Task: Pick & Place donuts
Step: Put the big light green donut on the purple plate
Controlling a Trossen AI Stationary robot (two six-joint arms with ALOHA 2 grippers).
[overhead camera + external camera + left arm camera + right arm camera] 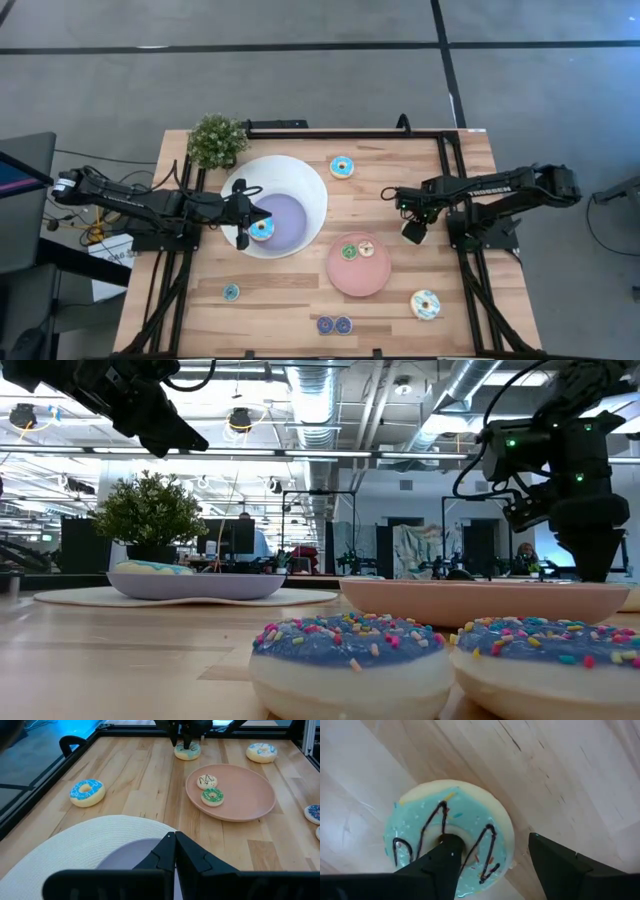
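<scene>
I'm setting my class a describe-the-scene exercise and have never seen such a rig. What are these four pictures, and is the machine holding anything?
It is a robot with two arms at a wooden table. One picture looks down from above, one looks level across the tabletop, and two come from cameras on the wrists. The left gripper is shut and empty above the purple plate, where one donut lies. The right gripper is open, with one finger in the hole of a pale blue donut; nothing is gripped yet. The pink plate holds two donuts, and more lie loose.
</scene>
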